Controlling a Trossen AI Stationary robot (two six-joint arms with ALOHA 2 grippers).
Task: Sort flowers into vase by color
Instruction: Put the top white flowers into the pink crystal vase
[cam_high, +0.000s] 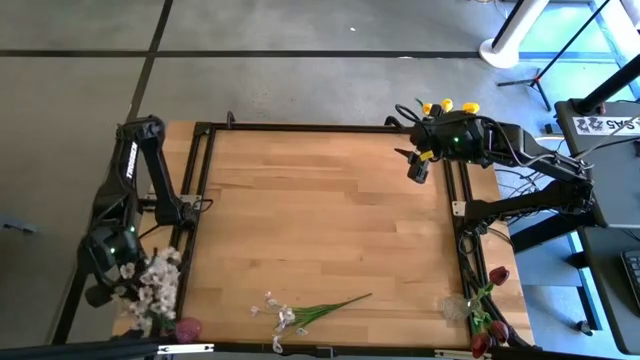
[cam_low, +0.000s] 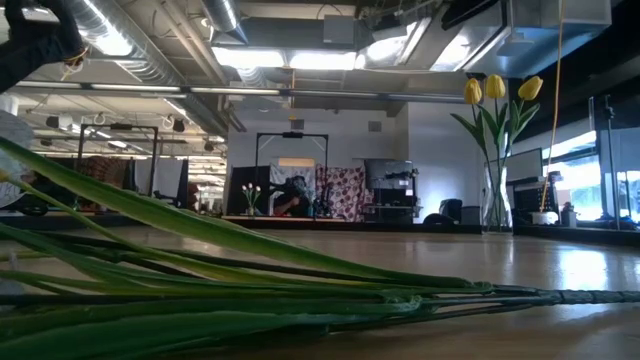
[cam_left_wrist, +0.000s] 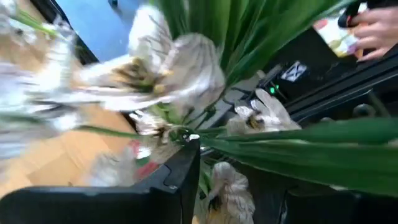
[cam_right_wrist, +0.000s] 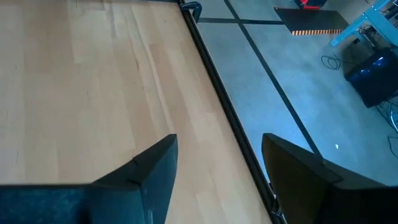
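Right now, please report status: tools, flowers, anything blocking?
Right tool open, empty, at the far right corner by the yellow tulips. Left tool in the white-pink blossoms, near left corner. One white spray lies on the table. Nothing blocking.

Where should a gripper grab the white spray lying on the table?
Grip the white spray's bare green stem, in its middle stretch, coming straight down from above. It lies flat on the table, blossoms toward the left arm's side, stem tip toward the right. Close the fingers across the stem.
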